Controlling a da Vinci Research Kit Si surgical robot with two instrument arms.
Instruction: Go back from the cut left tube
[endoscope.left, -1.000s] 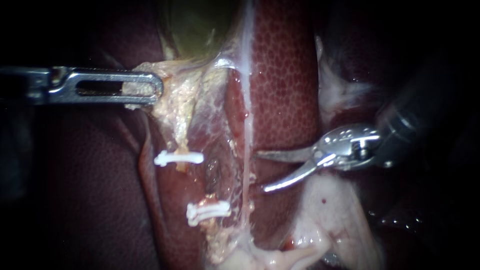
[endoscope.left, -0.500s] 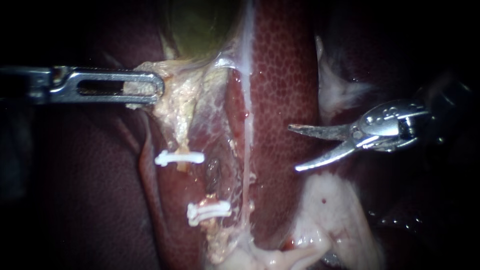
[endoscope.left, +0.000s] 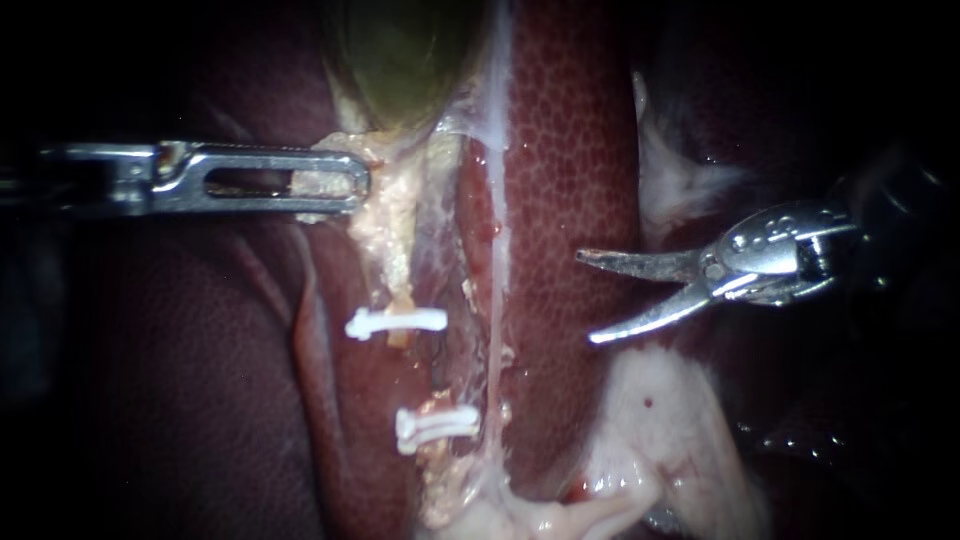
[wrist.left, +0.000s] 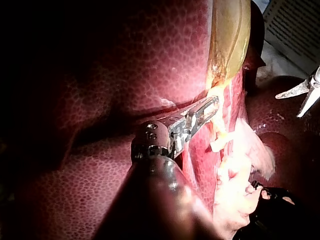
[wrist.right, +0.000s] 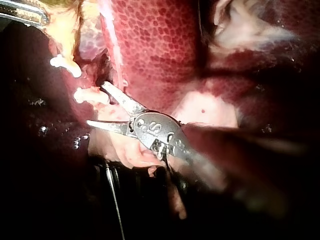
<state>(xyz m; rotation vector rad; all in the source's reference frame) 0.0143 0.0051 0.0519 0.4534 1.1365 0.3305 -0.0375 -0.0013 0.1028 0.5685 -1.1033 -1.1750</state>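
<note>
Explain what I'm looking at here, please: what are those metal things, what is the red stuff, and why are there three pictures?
This is a surgical robot working on a pig's liver, the dark red speckled mass, with the greenish gallbladder lying on it. The wide picture comes from an endoscope, a small camera close to the tissue. The other two come from cameras on the robot's two arms.

The metal things are its instruments: thin shafts ending in two small jaws. The left instrument, entering from the left, has its jaws shut on pale tissue just below the gallbladder. The right instrument has pointed blades that stand open and hold nothing, off to the side of the clips.

The white bars, an upper clip and two lower clips side by side, are clamped on a tube.
</note>
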